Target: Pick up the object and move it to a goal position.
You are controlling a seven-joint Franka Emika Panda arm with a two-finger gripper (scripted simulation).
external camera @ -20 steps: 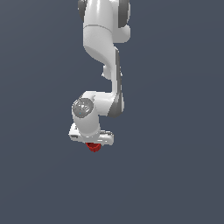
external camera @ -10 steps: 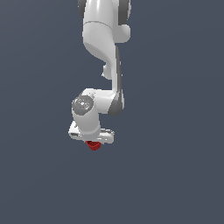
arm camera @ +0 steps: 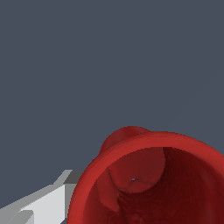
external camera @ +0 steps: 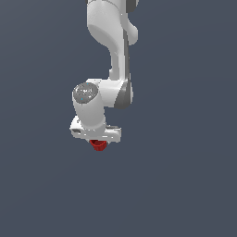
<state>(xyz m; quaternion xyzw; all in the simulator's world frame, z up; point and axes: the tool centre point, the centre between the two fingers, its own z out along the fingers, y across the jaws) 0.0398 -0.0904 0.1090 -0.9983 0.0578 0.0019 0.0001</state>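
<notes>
Exterior view: white arm reaches down from above, wrist bent, hand pointing down. Small red cup pokes out just below hand, only lower part showing, plain grey-blue all around it. Fingers hidden behind hand body; grip on cup cannot be confirmed. Wrist view: red cup very close, hollow mouth wide open toward camera, ribbed inner wall, rounded base visible inside. One pale grey finger just beside rim; contact unclear.

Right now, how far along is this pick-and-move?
Done, it seems: the grasp. The red cup sits directly under the gripper, and the wrist view shows its hollow top close up beside a finger. In hand: carrying. Left: reaching the goal, which isn't visible.
</notes>
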